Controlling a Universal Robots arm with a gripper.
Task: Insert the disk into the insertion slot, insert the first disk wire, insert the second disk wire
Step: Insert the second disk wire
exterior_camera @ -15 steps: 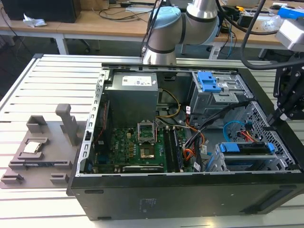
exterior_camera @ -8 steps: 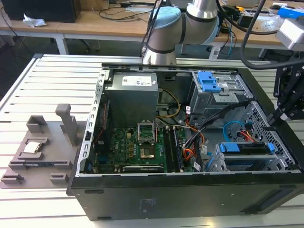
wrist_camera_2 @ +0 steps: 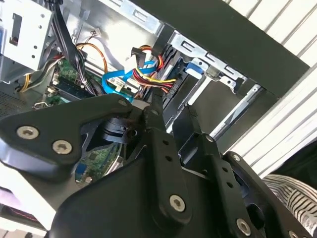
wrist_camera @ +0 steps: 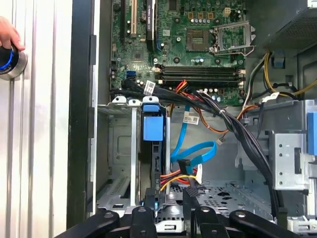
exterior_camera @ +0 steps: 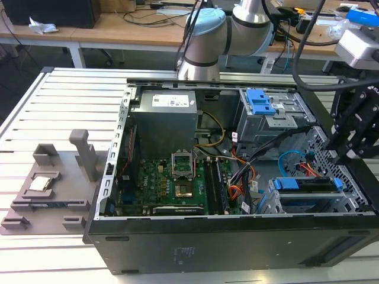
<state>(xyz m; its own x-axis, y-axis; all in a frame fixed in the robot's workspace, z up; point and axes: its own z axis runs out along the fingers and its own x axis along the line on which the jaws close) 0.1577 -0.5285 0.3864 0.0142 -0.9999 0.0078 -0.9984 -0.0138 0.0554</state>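
The disk [exterior_camera: 308, 184] sits in the insertion slot [exterior_camera: 277, 202], a silver cage at the case's front corner on the exterior view's right, with its blue carrier ends showing. My gripper [exterior_camera: 346, 155] hangs just above and beyond it, open, with nothing between its fingers. In the first wrist view the disk [wrist_camera: 152, 130] stands edge-on in the cage [wrist_camera: 116, 148], and the gripper [wrist_camera: 169, 203] is over its near end. A blue data wire [wrist_camera: 194, 152] and a red, yellow and black power wire [wrist_camera: 178, 176] lie beside the disk; I cannot tell whether either is plugged in. The second wrist view shows the gripper [wrist_camera_2: 172, 116] near both wires [wrist_camera_2: 148, 69].
The open computer case [exterior_camera: 195, 242] lies on a slatted table. A taller cage with a blue latch [exterior_camera: 260, 102] stands behind the slot. Black cable bundles [wrist_camera: 237, 129] cross the case beside the motherboard [exterior_camera: 172, 183]. A grey fixture [exterior_camera: 53, 183] lies outside the case. A hand [wrist_camera: 7, 37] rests on a round button.
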